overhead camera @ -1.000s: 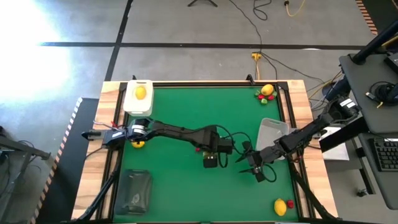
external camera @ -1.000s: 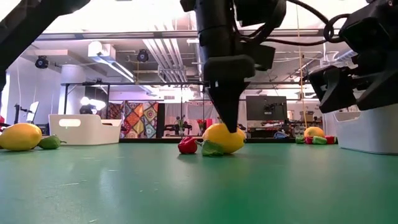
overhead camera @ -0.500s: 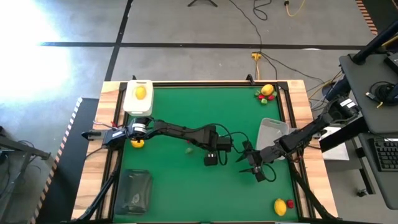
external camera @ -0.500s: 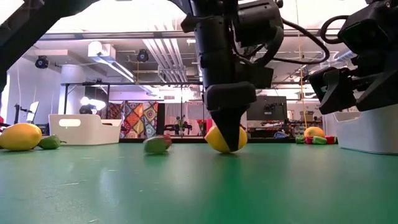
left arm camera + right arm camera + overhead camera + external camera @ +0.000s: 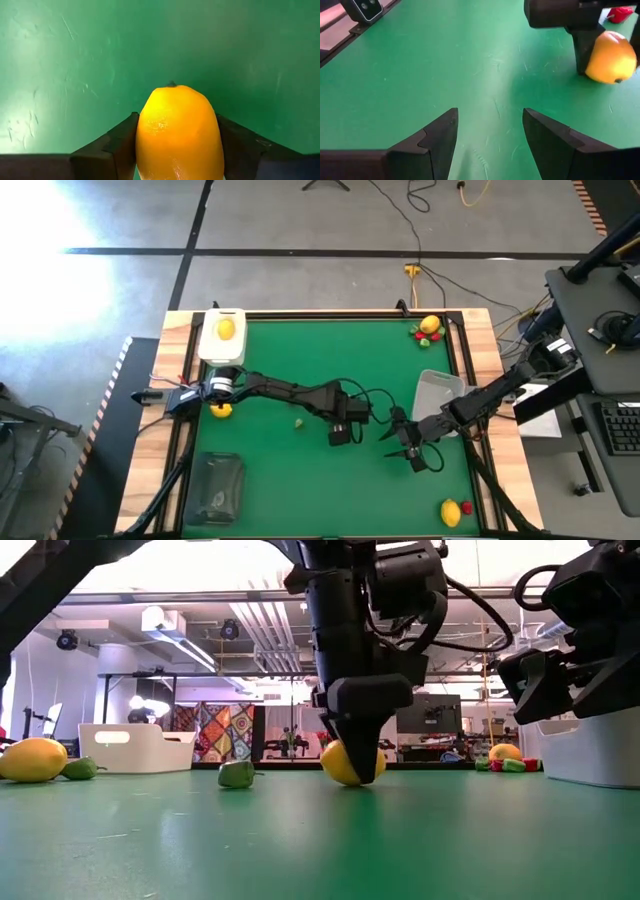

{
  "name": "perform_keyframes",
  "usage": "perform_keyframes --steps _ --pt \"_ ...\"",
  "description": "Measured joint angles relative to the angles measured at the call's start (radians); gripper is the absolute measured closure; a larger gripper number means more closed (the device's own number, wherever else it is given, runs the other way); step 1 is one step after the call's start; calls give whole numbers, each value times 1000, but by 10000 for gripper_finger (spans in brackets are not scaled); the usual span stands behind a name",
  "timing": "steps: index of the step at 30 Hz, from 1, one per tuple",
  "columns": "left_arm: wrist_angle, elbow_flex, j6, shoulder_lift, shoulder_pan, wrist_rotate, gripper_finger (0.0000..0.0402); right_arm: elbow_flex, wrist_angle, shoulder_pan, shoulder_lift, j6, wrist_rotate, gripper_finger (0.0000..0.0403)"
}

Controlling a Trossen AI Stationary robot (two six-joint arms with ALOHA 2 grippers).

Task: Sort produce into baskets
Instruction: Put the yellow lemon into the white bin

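The left gripper (image 5: 352, 765) clasps the yellow lemon (image 5: 345, 762) at mid-mat, low on the fruit; the rounded skin could squirt free on lifting. Beside the lemon, a green piece (image 5: 236, 774) lies loose and may roll if bumped. Beyond the lemon, the right gripper (image 5: 418, 457) hovers with fingers parted, empty, near enough to clash. Farther from the lemon sits the white basket (image 5: 222, 340).
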Motion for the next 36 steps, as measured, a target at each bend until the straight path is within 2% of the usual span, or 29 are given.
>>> perform_keyframes --steps 2,8,12,16,19,22,25,29,36 --pt "-17 -1 1 -30 4 -13 201 0 0 0 0 2 0 189" --pt "-159 -62 -48 -205 47 -223 201 0 -3 0 0 28 0 197" --pt "-162 -219 -157 -383 125 -234 202 -5 -6 0 0 70 0 203" --pt "-162 -440 -294 -580 253 -281 202 -7 -5 0 0 73 0 208" --pt "-165 -589 -430 -706 376 -321 202 -7 -6 0 0 78 0 211" --pt "-137 -692 -562 -800 534 -309 202 -11 -4 0 0 69 0 211" --pt "-104 -760 -526 -832 672 -305 203 -19 -8 0 0 58 9 211" --pt "-62 -805 -451 -821 816 -295 203 -29 -8 -6 0 21 76 211" --pt "73 -835 -357 -772 973 -204 203 -31 46 -89 0 -37 98 211"
